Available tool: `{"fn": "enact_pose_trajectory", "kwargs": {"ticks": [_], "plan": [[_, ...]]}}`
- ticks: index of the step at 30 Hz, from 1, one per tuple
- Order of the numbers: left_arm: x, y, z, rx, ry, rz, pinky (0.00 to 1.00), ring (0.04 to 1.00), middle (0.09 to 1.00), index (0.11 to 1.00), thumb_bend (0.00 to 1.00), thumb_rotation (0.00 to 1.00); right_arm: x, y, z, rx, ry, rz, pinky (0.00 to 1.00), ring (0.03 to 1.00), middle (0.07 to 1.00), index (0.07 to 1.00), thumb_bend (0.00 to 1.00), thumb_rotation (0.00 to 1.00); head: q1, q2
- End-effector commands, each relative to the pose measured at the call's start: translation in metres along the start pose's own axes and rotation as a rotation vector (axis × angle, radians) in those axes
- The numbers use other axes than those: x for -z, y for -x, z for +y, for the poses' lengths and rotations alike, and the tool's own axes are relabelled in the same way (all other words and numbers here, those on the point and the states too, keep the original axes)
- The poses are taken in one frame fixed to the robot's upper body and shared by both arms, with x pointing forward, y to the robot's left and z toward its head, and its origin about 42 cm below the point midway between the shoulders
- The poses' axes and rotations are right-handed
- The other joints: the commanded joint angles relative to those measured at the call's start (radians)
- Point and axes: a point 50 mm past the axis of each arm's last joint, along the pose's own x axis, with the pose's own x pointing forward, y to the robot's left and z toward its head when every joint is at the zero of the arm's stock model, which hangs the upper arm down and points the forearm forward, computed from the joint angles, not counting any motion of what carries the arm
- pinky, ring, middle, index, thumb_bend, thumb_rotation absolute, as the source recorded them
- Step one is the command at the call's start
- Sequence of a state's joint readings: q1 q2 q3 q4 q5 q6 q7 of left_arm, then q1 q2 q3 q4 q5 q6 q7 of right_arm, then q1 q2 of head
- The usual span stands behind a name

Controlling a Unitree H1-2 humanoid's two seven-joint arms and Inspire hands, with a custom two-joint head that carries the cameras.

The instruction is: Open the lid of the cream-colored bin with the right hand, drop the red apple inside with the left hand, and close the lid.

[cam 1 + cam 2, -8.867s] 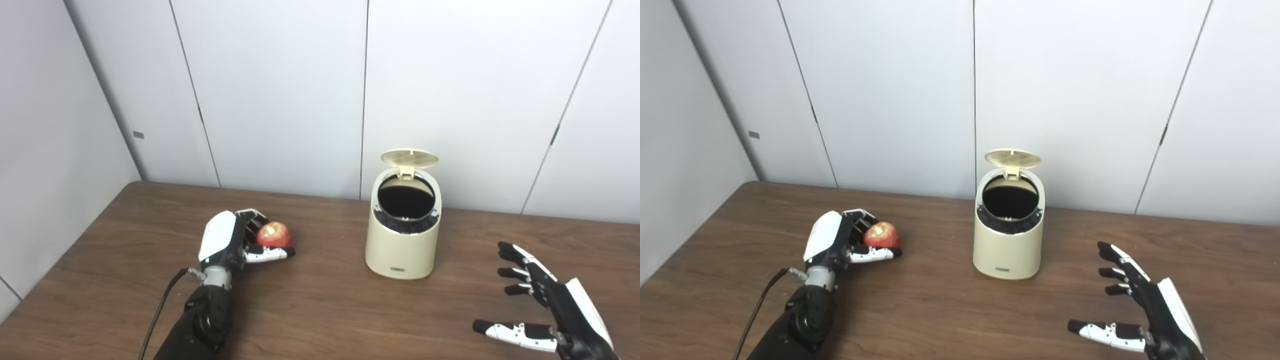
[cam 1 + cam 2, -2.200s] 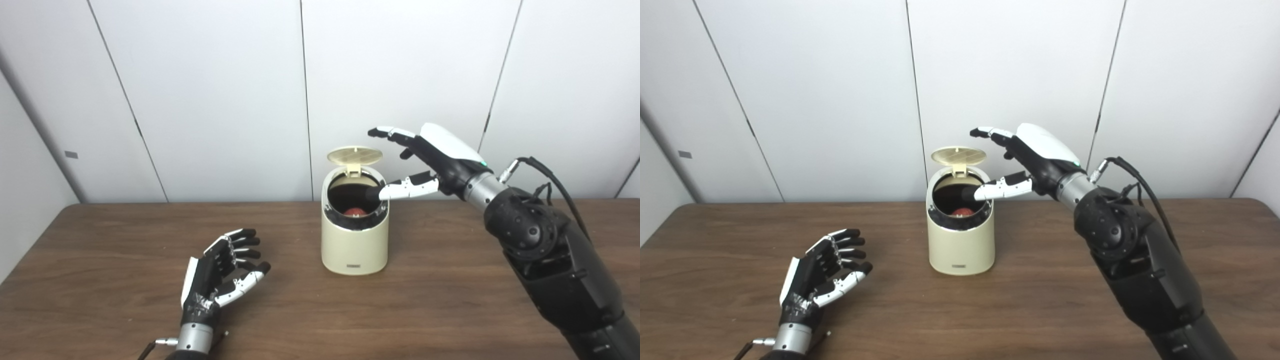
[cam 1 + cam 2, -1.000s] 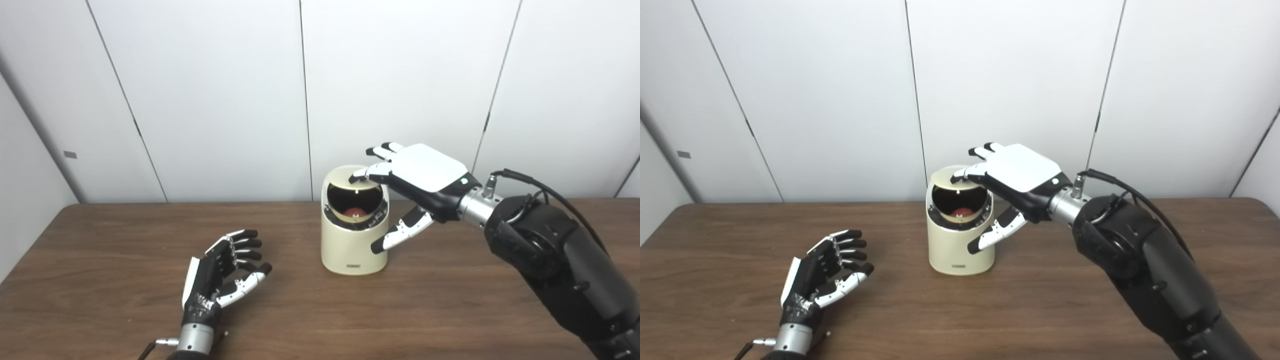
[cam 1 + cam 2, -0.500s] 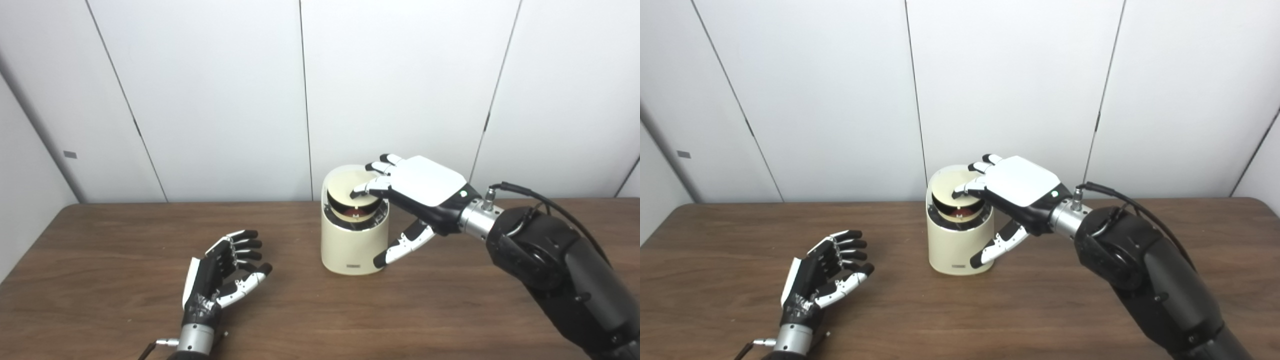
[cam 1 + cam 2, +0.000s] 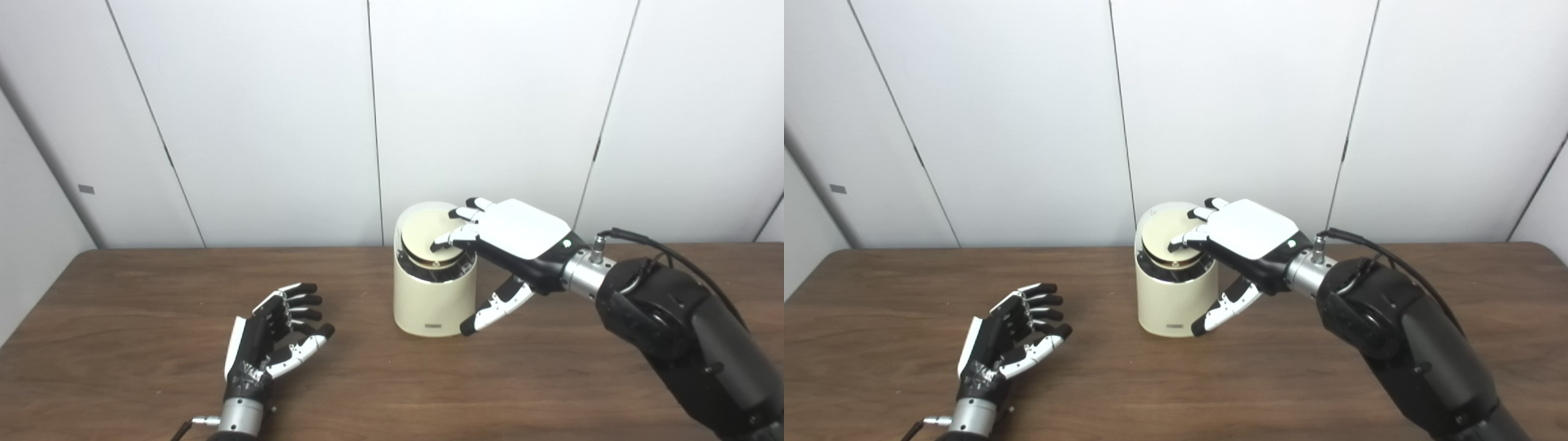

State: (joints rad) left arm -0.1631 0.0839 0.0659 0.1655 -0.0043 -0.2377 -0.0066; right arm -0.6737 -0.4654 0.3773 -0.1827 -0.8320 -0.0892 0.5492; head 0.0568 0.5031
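The cream-colored bin (image 5: 433, 300) stands on the brown table near the back wall. Its round lid (image 5: 422, 237) lies almost flat on the bin's top, with only a thin dark gap showing at the front. My right hand (image 5: 511, 242) is open, palm down, with its fingertips pressing on the lid and its thumb hanging down beside the bin's right wall. The red apple is hidden inside the bin. My left hand (image 5: 269, 334) is open and empty, held palm sideways over the table to the bin's left. The bin also shows in the right eye view (image 5: 1173, 303).
The brown wooden table (image 5: 122, 318) runs wide on both sides of the bin. White wall panels (image 5: 275, 122) stand right behind the bin. A black cable (image 5: 655, 242) loops off my right wrist.
My right hand has pushed the lid down from wide open to almost flat, and the apple has gone out of sight. My left hand has moved higher.
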Motion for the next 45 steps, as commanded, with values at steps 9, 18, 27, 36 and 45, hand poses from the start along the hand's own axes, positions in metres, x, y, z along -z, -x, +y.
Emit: {"fn": "enact_pose_trajectory", "kwargs": {"ticks": [9, 18, 27, 36, 45], "plan": [[0.010, 0.020, -0.008, -0.001, 0.019, 0.068, 0.49, 0.604, 0.667, 0.714, 0.62, 0.03, -0.008, -0.004, -0.007, -0.110, 0.196, -0.030, 0.97, 0.959, 0.819, 0.821, 0.75, 0.64, 0.008, 0.012], [0.010, 0.020, -0.008, -0.001, 0.024, 0.076, 0.49, 0.605, 0.666, 0.712, 0.62, 0.04, -0.009, -0.004, 0.000, -0.144, 0.215, -0.035, 0.95, 0.945, 0.807, 0.803, 0.77, 0.64, 0.009, 0.016], [0.009, 0.020, -0.008, -0.001, 0.021, 0.075, 0.49, 0.604, 0.667, 0.715, 0.62, 0.04, -0.002, 0.006, -0.012, 0.058, 0.036, -0.019, 0.93, 0.924, 0.778, 0.781, 0.70, 0.56, 0.009, 0.016], [0.009, 0.020, -0.007, 0.000, 0.026, 0.072, 0.48, 0.593, 0.663, 0.708, 0.62, 0.03, 0.015, 0.024, -0.022, 0.295, -0.096, 0.105, 0.91, 0.935, 0.815, 0.829, 0.64, 0.53, 0.010, 0.014], [0.007, 0.022, -0.007, 0.004, 0.028, 0.071, 0.49, 0.606, 0.668, 0.707, 0.62, 0.03, 0.029, 0.047, 0.006, 0.367, -0.286, 0.191, 0.81, 0.884, 0.819, 0.840, 0.65, 0.46, 0.009, 0.018]]}}
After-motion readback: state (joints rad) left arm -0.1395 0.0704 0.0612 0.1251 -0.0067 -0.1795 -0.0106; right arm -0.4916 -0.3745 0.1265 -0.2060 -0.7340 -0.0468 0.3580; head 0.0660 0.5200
